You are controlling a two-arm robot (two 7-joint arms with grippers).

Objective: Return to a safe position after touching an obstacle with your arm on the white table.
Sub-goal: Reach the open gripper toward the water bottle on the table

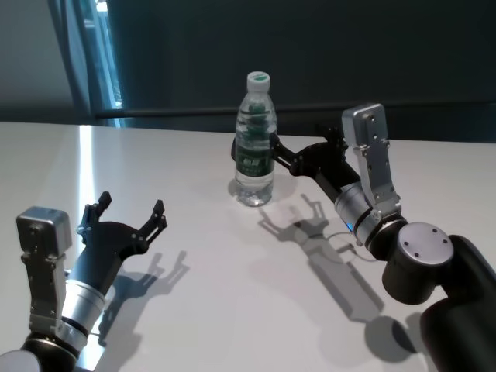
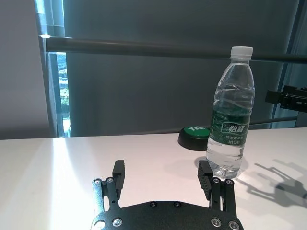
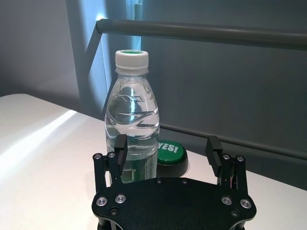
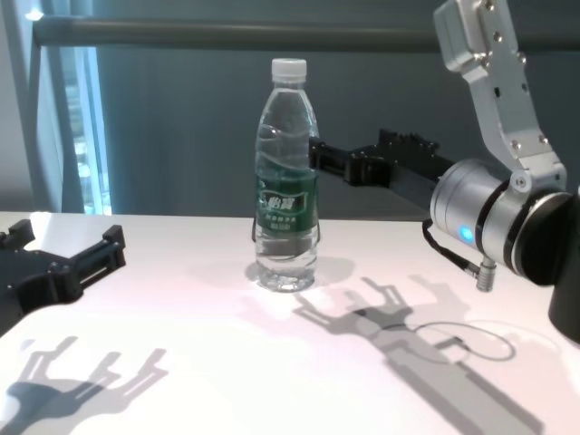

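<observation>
The right gripper [image 1: 260,151], fingers spread, is seemingly touching the upright bottle [image 1: 255,143] mid-table, while the left gripper [image 1: 130,213], also spread, is idling near left.

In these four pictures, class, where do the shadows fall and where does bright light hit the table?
Head view: the right gripper casts a sharp shadow on the table toward the robot; a bright stripe crosses the table's left. Chest view: the bottle stands behind that shadow. Left wrist view: glare beside the left gripper.

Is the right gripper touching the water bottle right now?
Cannot tell. In the head view the right gripper meets the water bottle at its label, but no gap or contact shows plainly. Its jaws are open.
</observation>
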